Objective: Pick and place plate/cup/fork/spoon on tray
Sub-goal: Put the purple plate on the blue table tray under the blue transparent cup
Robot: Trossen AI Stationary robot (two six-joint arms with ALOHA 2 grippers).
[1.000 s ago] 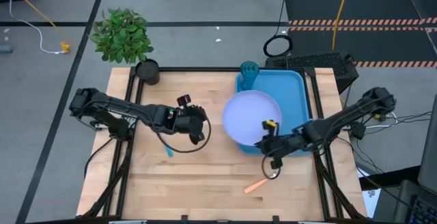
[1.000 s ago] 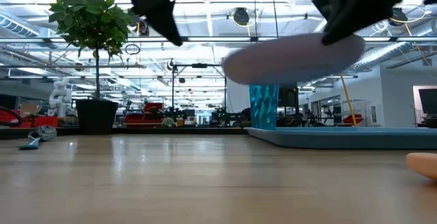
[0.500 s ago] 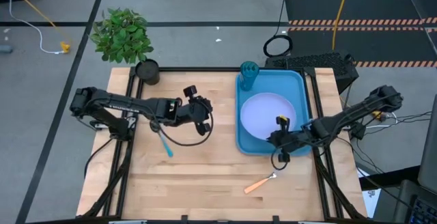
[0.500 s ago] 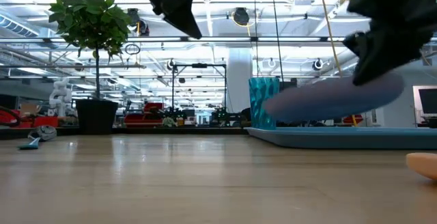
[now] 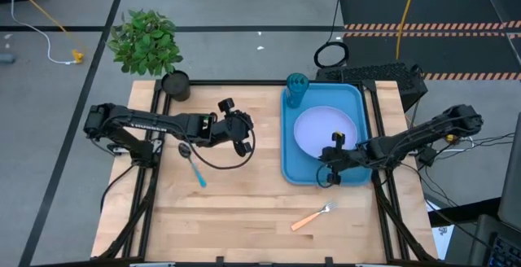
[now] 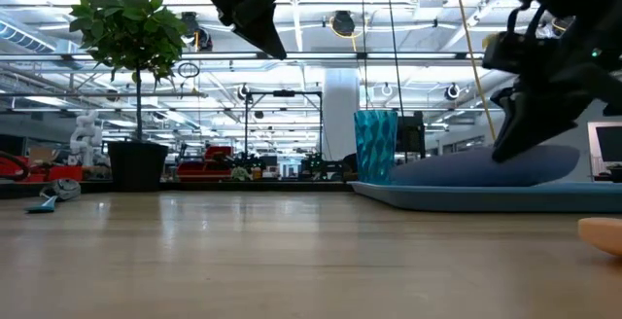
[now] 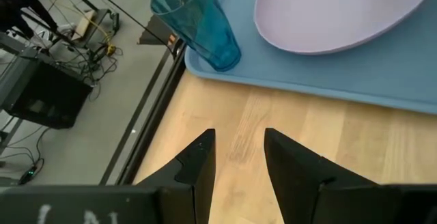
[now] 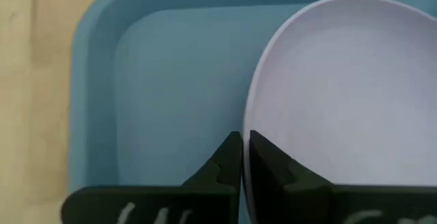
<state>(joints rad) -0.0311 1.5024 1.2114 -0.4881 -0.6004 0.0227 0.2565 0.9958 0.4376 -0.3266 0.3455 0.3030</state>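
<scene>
Your high view looks straight down on the whole table (image 5: pixel 244 210). Your low view faces level across it into the room. The right wrist view sits close above the tray (image 7: pixel 382 80) and the left looks across at it, sharing the plate (image 8: pixel 341 94).

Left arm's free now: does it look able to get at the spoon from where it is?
Probably yes. The spoon lies alone on bare table just beside the left gripper, jaws open, with nothing between them. The right gripper is off at the plate.
</scene>
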